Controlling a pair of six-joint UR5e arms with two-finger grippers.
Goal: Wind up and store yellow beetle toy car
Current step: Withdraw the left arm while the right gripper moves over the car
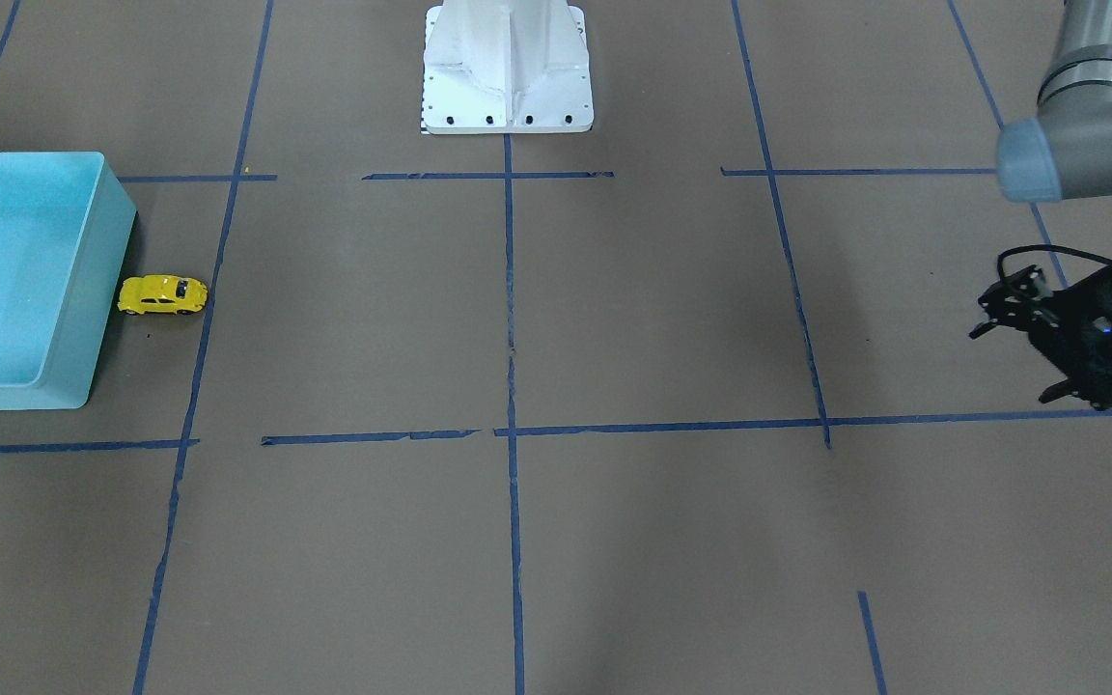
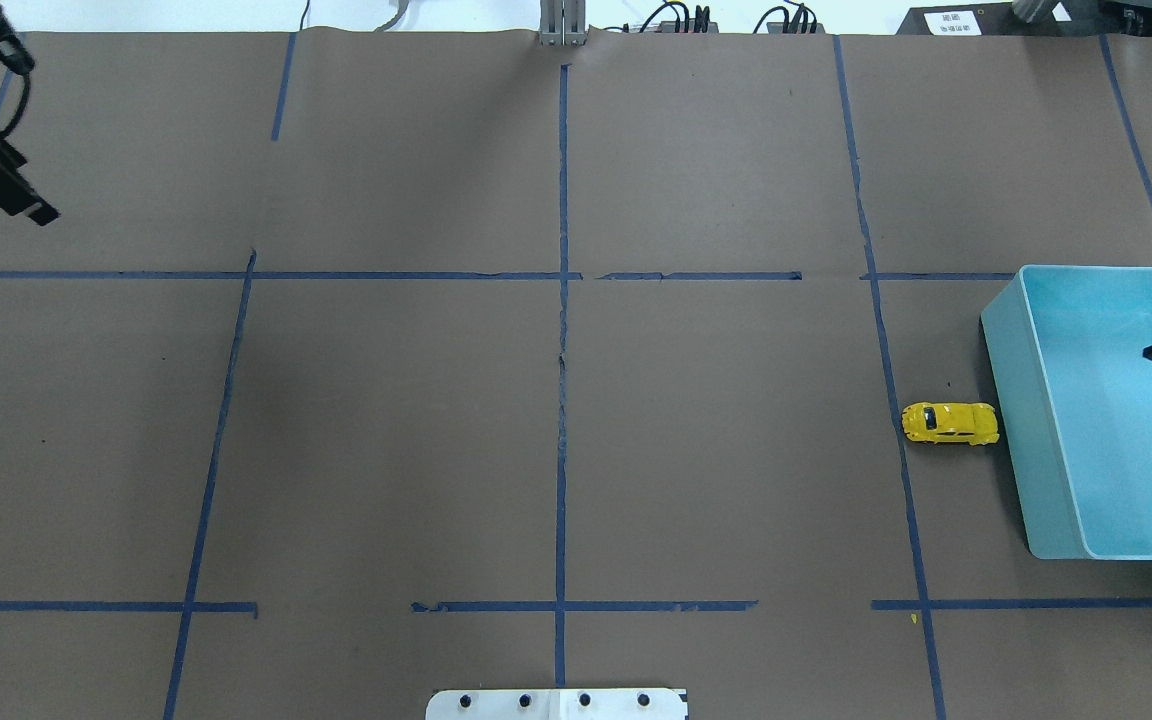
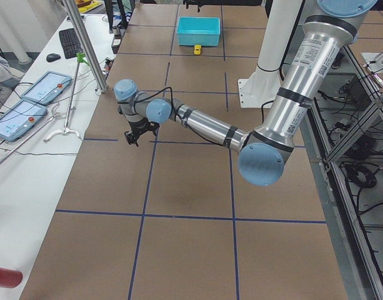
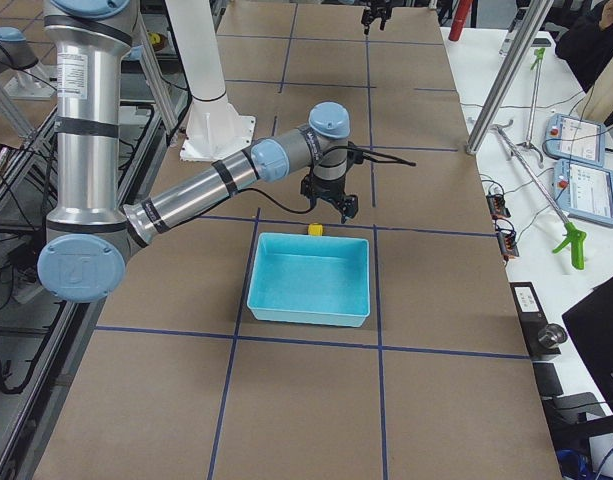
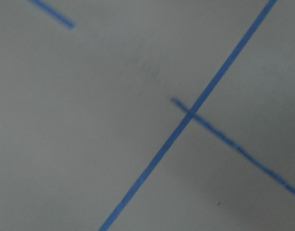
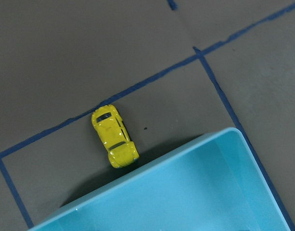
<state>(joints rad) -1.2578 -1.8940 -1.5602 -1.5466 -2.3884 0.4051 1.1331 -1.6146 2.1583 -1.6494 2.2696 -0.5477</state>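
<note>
Exterior views bright, evenly lit from above; no harsh glare. Shadows on bench [image 1: 614, 319] soft, diffuse. Darker band along teal bin [image 1: 83, 290] wall next to yellow beetle toy car [image 1: 162, 294]. Left wrist view motion-blurred: tape lines [image 5: 185, 120] smeared, tone washed grey. Right wrist view sharp, exposure darker; small specular glints on car body.

Overhead and front-facing: high, opposed, steeply down on tabletop [image 2: 386, 450]. Side views: lengthwise from either end. Right wrist: close above teal bin [image 6: 195, 192], shared with all but left wrist.
</note>
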